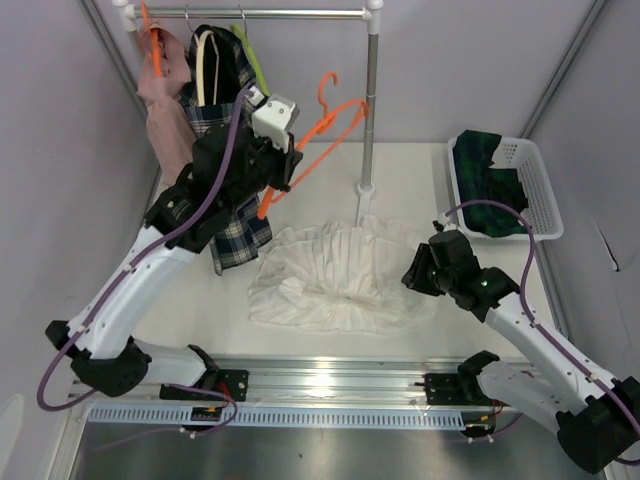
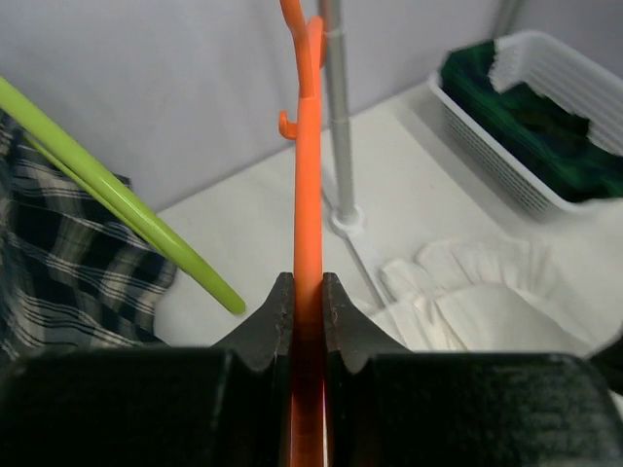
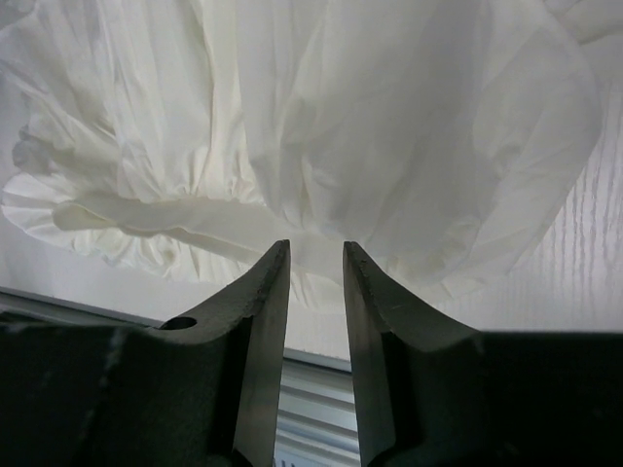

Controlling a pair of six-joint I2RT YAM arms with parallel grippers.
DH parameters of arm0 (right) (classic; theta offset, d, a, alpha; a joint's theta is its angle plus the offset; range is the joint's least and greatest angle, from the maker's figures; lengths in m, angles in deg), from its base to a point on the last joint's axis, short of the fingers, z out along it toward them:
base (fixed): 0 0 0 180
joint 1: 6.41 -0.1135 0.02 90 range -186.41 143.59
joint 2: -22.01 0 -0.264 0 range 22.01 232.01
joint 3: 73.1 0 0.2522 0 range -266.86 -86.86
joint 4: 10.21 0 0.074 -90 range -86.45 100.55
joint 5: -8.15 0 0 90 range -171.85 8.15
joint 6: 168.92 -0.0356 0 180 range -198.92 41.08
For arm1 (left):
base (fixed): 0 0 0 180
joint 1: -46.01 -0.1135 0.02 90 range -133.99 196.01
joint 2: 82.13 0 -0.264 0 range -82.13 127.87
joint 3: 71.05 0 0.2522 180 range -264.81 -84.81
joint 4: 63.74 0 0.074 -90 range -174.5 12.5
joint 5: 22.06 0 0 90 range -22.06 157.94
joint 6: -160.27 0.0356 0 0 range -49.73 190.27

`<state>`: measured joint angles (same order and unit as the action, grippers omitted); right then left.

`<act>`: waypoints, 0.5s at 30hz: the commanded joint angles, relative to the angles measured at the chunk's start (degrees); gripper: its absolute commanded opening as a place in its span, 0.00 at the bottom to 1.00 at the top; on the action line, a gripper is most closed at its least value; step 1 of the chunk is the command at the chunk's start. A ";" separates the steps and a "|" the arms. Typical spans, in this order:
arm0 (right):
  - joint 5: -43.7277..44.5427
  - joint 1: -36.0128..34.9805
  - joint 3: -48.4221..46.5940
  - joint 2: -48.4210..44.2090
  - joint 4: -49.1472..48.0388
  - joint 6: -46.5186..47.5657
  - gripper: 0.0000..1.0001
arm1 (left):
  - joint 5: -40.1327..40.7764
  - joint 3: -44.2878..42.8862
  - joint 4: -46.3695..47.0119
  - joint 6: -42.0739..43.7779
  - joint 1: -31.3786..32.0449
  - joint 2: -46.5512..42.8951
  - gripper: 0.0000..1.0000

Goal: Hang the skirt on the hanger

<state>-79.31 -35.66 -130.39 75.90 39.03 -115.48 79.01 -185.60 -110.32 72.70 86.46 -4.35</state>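
Centre of the top view: white skirt, lying crumpled and flat, long axis left to right, gathers seeming to meet near its lower edge. Just right of it: right claw, nearer of the 2, slightly open, empty. Upper left: left claw, clamped on orange hanger, slanting up to the right.

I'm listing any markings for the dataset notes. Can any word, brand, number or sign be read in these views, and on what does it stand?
No readable text in any view.
Orange hanger, white skirt, white basket, plaid garment: no print or label shows.
Black base bracket by the rail: any markings are too small to read.
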 commanded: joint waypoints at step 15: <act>20.64 -23.38 5.56 -0.29 7.32 -10.28 0.34 | -23.37 30.56 -0.67 -7.97 2.27 -27.32 0.00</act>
<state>-65.56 -57.15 -125.12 73.58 46.07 -121.75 60.26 -156.69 -113.38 67.63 88.07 -28.72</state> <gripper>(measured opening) 0.341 0.141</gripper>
